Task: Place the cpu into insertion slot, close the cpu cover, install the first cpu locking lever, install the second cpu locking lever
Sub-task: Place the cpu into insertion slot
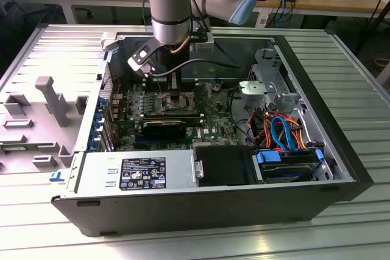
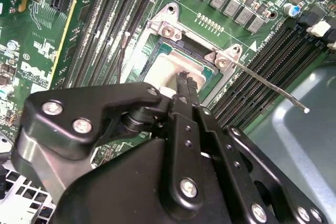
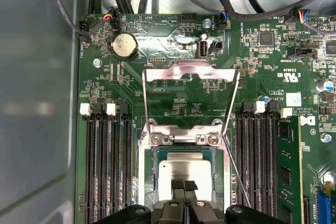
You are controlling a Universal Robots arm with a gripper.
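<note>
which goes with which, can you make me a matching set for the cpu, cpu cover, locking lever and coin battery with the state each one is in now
Things:
1. cpu
2. cpu cover
3. locking lever
4. coin battery

States:
a. flipped open, away from the socket
b. round and silver, mounted on the motherboard
c. lying in the insertion slot, under the tool
d. thin rod sticking out free, unlatched

Pairs: 1-c, 2-a, 3-d, 4-b
</note>
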